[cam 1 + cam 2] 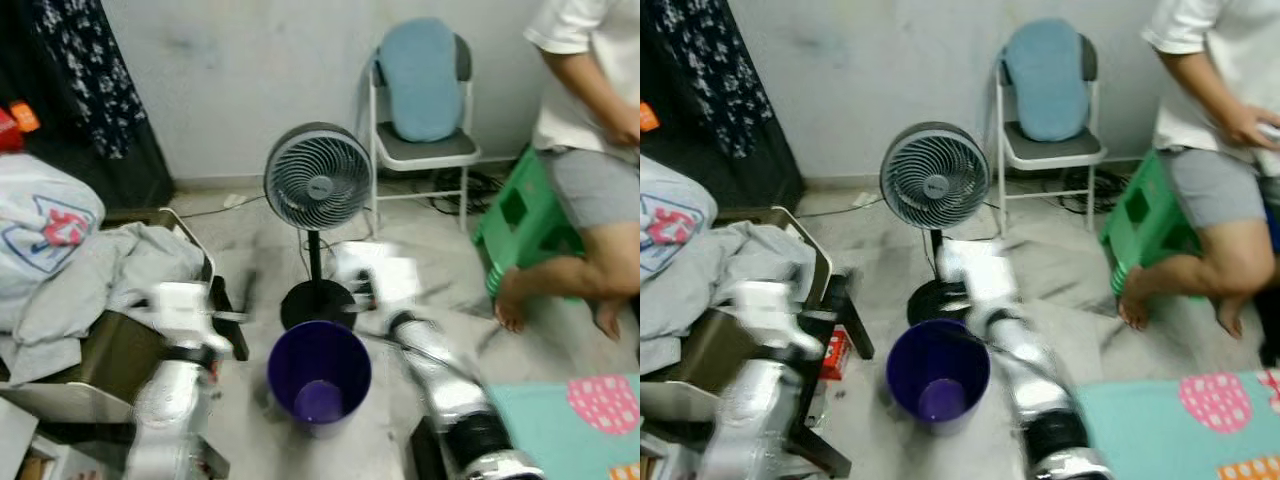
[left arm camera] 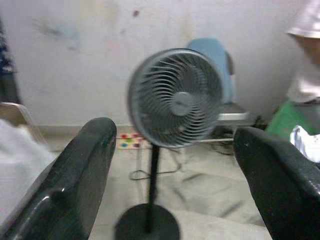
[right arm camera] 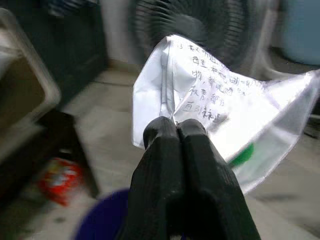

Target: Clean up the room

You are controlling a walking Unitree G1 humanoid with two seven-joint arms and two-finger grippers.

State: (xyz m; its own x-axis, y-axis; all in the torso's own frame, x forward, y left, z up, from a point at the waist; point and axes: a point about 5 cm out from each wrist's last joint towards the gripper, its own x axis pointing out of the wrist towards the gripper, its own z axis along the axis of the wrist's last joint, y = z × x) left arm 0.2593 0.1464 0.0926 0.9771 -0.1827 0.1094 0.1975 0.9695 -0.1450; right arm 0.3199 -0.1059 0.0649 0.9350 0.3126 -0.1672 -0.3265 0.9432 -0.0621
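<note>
Two claws are up in front of us: our right claw (image 3: 175, 131) is clenched on a white sheet of paper (image 3: 210, 105) with handwriting on it, held at the centre of the frame just above the purple bin (image 1: 318, 375), which stands on the floor at lower centre. Our left claw (image 2: 175, 165) is released, its fingers (image 2: 82, 175) spread wide and holding nothing, pointing toward the grey fan (image 1: 318, 180) behind the bin. At left lies a heap of grey laundry (image 1: 110, 270); at upper right a person (image 1: 590, 120) sits on a green stool (image 1: 520, 215) beside a folding chair (image 1: 425, 110).
</note>
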